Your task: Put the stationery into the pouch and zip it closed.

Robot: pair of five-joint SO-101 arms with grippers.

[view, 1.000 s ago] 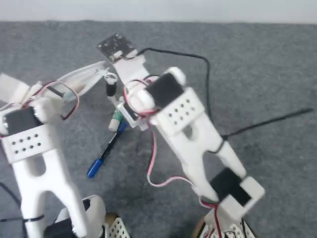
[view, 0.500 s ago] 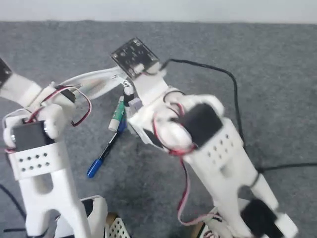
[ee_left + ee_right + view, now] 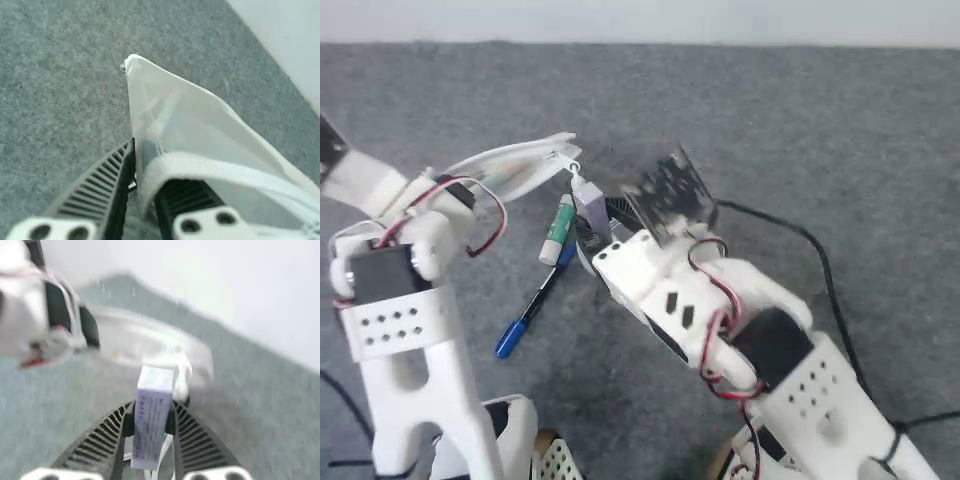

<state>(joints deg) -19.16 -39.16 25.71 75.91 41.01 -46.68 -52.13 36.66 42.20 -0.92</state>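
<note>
Pouch (image 3: pixel 515 165), clear, hanging clenched by one edge in left hand (image 3: pixel 142 170) above carpet's (image 3: pixel 820 150) left side. Right hand (image 3: pixel 152 412) grasping eraser (image 3: pixel 155 390) just beside pouch's zipper end. Green glue stick and blue pen (image 3: pixel 530 310) lying on carpet underneath, toward its near edge.

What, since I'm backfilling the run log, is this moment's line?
left pincer: shut on pouch | right pincer: shut on eraser near pouch | glue stick, pen: on carpet

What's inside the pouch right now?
Nothing certain: the pouch, clamped by the left gripper, has cloudy walls showing only faint shapes. The eraser is in the right gripper, outside it; the glue stick and pen lie on the carpet.
</note>
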